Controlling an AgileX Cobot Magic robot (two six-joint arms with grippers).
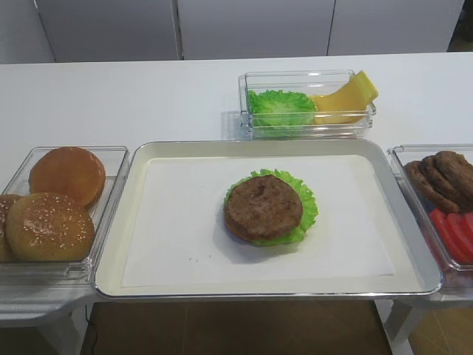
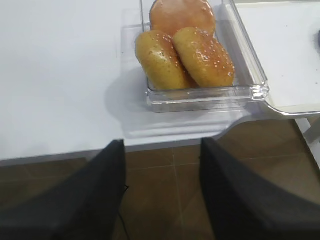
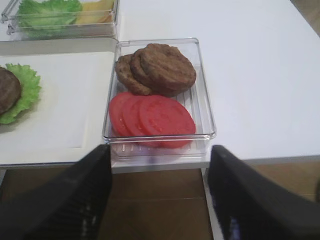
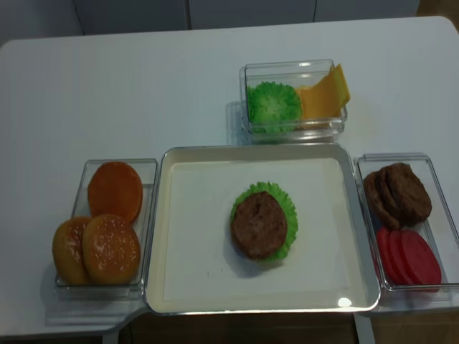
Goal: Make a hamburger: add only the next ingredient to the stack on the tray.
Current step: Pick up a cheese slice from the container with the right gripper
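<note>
The stack (image 1: pixel 264 208) (image 4: pixel 261 223), a brown patty over a ruffled green lettuce leaf, lies in the middle of the silver-rimmed tray (image 1: pixel 133 222) (image 4: pixel 159 236). Its right part shows in the right wrist view as the stack (image 3: pixel 15 92). The yellow cheese slices (image 1: pixel 346 97) (image 4: pixel 323 94) (image 3: pixel 94 11) lean in the far clear bin beside loose lettuce. My right gripper (image 3: pixel 160 192) hangs open and empty off the table's front edge, before the patty and tomato bin. My left gripper (image 2: pixel 162 192) is open and empty, off the table's front edge before the bun bin. Neither gripper shows in the high views.
A far bin (image 1: pixel 307 103) holds lettuce (image 1: pixel 281 109) and the cheese. The right bin (image 3: pixel 160 90) (image 4: pixel 401 222) holds loose patties (image 3: pixel 157 67) and tomato slices (image 3: pixel 152 117). The left bin (image 2: pixel 205 60) (image 1: pixel 63 211) holds buns (image 2: pixel 182 50). Brown floor shows past the table's front edge.
</note>
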